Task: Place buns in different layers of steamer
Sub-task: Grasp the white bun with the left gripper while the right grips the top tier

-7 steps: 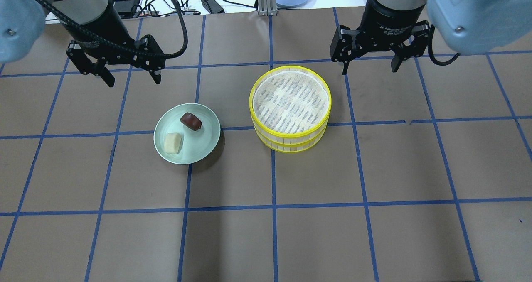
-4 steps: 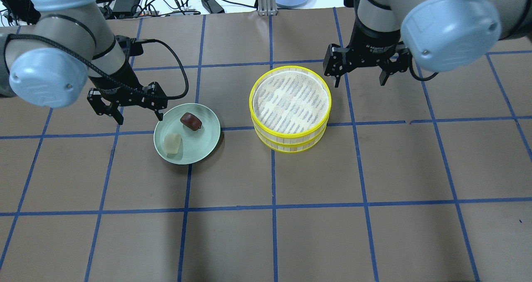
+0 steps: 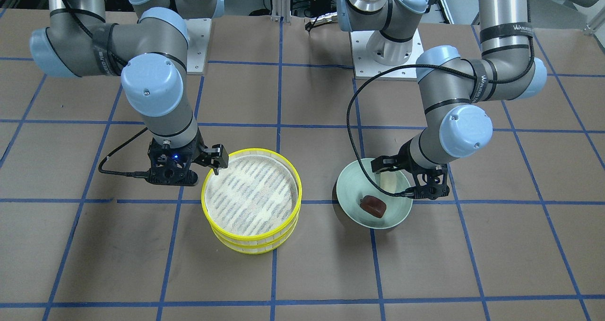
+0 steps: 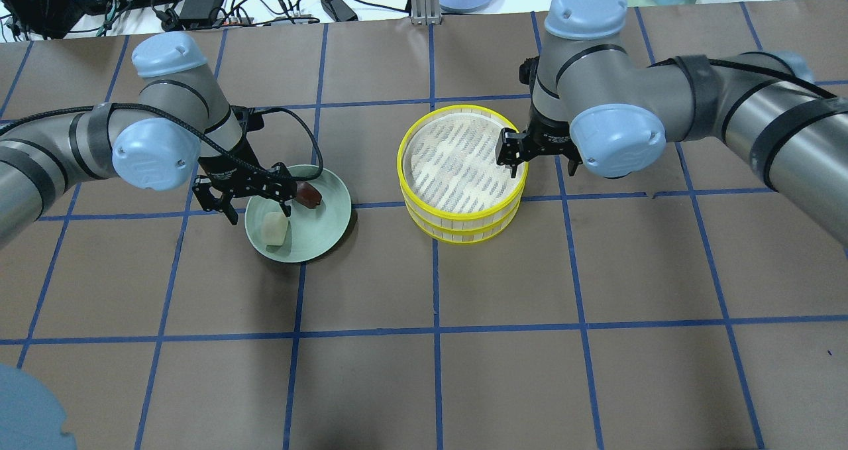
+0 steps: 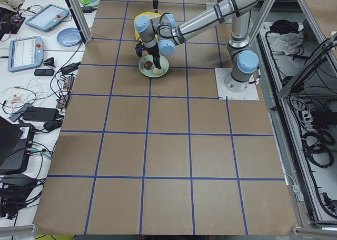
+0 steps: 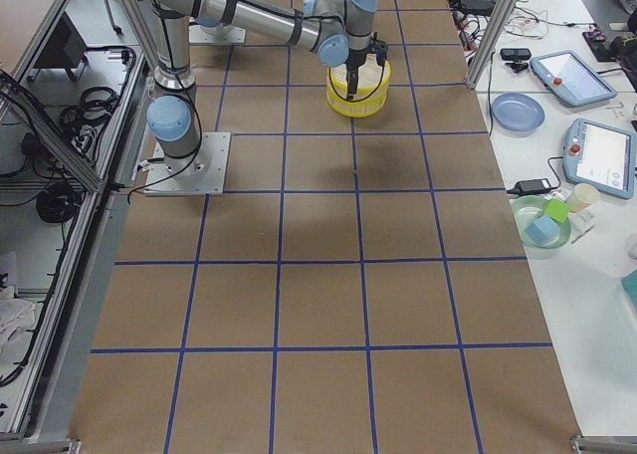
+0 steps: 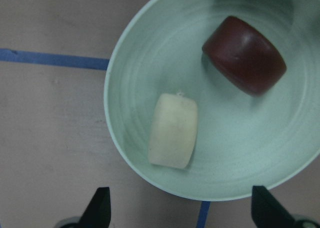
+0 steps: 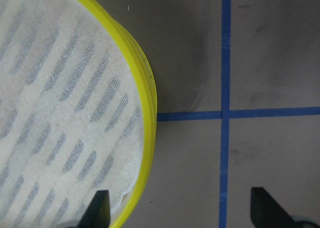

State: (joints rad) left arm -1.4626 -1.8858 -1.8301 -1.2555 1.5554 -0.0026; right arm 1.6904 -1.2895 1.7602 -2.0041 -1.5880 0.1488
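Clock directions as read on the overhead view. Pale green plate (image 4: 331, 232) on the brown gridded table (image 4: 596, 271), at 9 o'clock from the steamer (image 3: 253, 238) and well apart from it. On the plate, two buns lying apart from each other: cream-white bun (image 7: 173, 130) toward 8 o'clock, dark reddish-brown bun (image 7: 245, 55) toward 1 o'clock. Left gripper (image 4: 260, 213) well above the plate, fingers spread wide, nothing held. One fingertip outside the rim at 9 o'clock, the other over the plate's floor just beside the dark reddish-brown bun. Cream-white bun just to 6 o'clock of the line between the two fingertips. Steamer in two stacked tiers: top layer (image 4: 400, 165) seated on bottom layer (image 4: 464, 236), yellow rims aligned, striped mesh floor facing up. Right gripper (image 8: 182, 210) at the steamer's 3 o'clock edge, fingers likewise spread wide and empty, well above the top rim. One fingertip above the mesh just inside, the other above the table outside. No contact between inner fingertip and mesh.
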